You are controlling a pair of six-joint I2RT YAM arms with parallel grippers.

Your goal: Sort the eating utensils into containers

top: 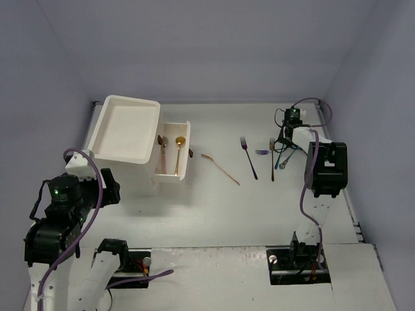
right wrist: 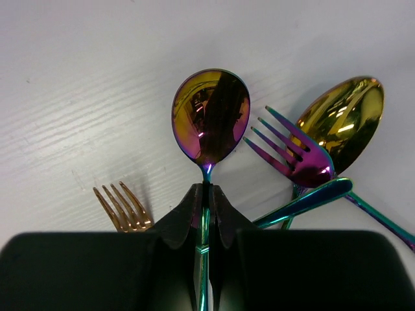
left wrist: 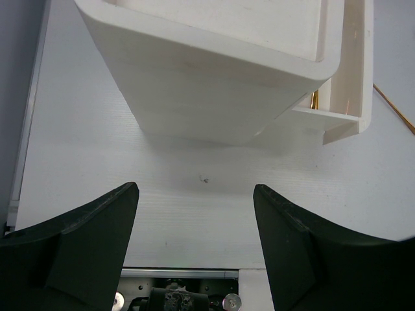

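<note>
Rainbow spoon [right wrist: 211,116]: purple-gold mirror bowl, teal neck. Right hand [right wrist: 206,196] reached far out, pinching its neck. Left hand [left wrist: 196,194] spread, facing drawer unit [left wrist: 214,84].

Cutlery tally
Three forks: dark fork [top: 249,157], gold fork [top: 272,159], rainbow fork [right wrist: 293,154]. Four spoons: copper spoon [top: 162,152], gold spoon [top: 178,152], rainbow spoon [right wrist: 211,116], yellow-rainbow spoon [right wrist: 343,120]. One unclear copper piece [top: 220,170].

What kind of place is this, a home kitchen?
Probably a robot test cell: plain walls enclose a table with the left arm and right arm bolted at its near edge, and cutlery beside a drawer unit.
</note>
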